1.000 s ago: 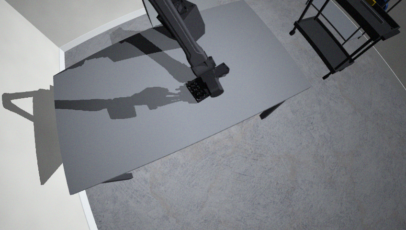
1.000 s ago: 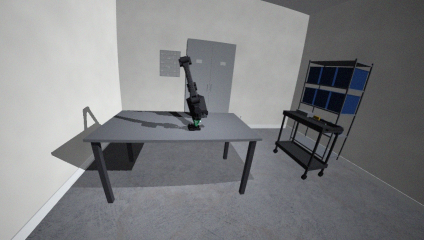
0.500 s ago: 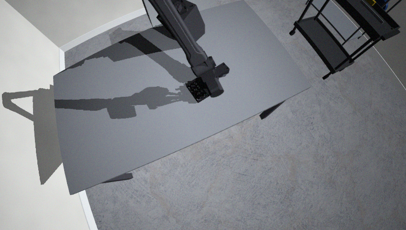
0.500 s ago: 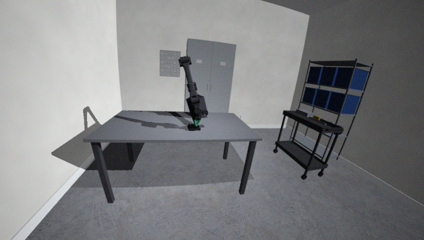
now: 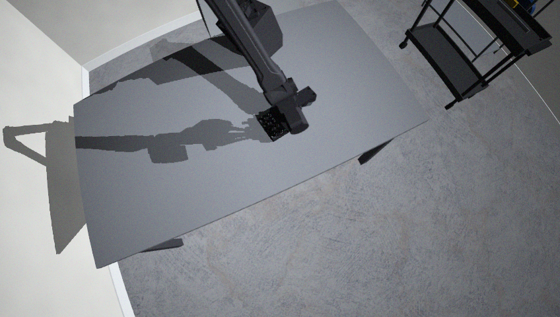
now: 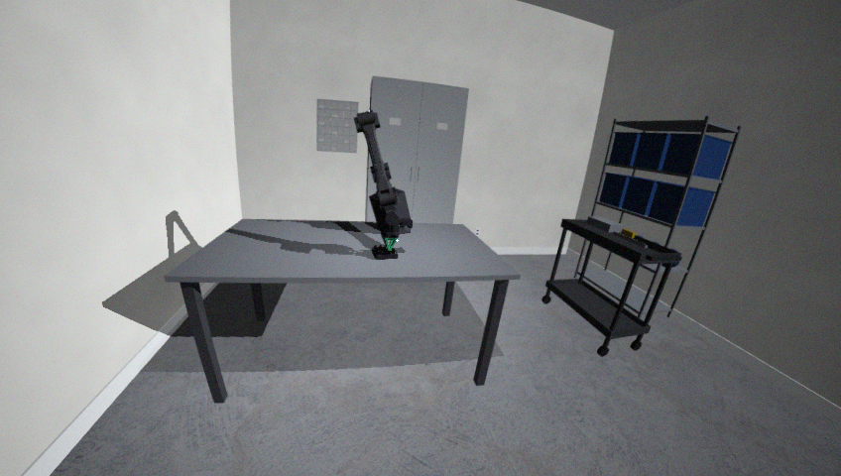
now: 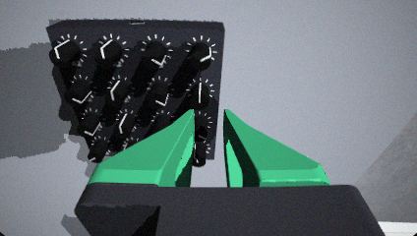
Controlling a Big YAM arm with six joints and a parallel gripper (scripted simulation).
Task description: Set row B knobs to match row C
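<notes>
Your bench (image 5: 196, 176) (image 6: 330, 268) carries the knob box (image 5: 271, 125) (image 6: 385, 255) (image 7: 133, 34), slightly toward 3 o'clock of the bench's middle in the top view. The arm (image 5: 251, 43) (image 6: 377, 159) enters that view from 12 o'clock. In the wrist view, the box's rear edge faces 12 o'clock. The green fingers (image 6: 389, 243) stand narrowly apart and hold nothing; you see their tips at 6 o'clock of knob B4 (image 7: 197, 95). Its white line lies along the 12-to-6 axis. The left finger in that view partly hides rows C and D.
</notes>
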